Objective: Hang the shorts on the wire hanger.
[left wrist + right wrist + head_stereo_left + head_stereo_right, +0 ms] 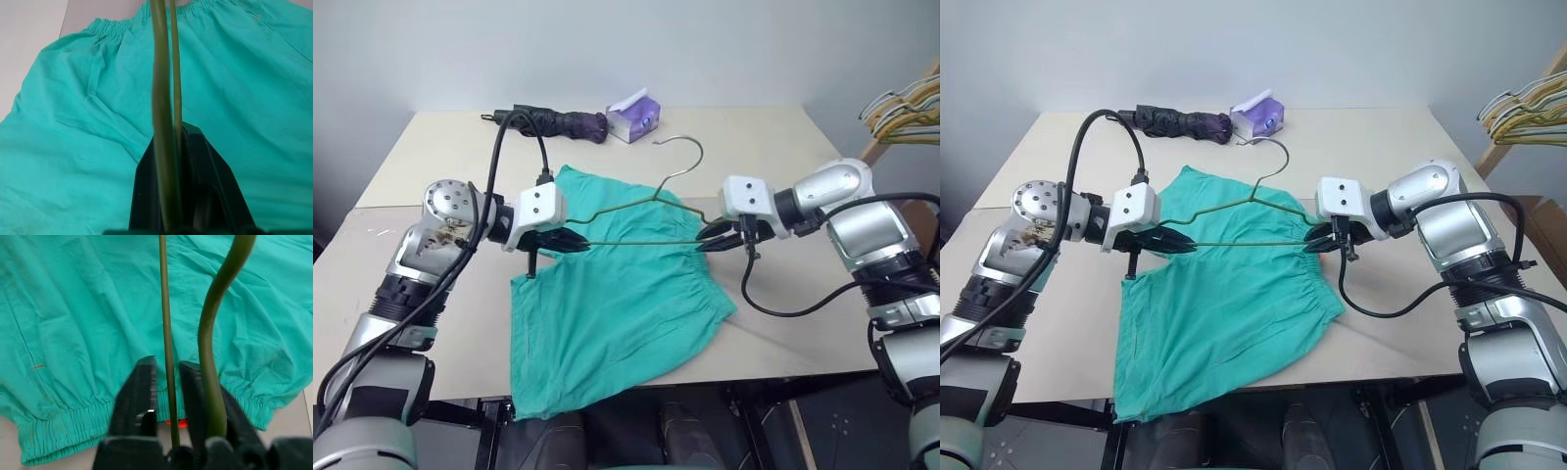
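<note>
Above the shorts (617, 304) on the table (783, 137), my left gripper (570, 240) clamps one end of the wire hanger (646, 211) and my right gripper is closing on the other.

The shorts (607, 304) are soft matt teal cloth, creased, with a gathered waistband. The wire hanger (646, 211) is thin, smooth, dull olive metal. The tabletop (783, 147) looks matt beige.
</note>
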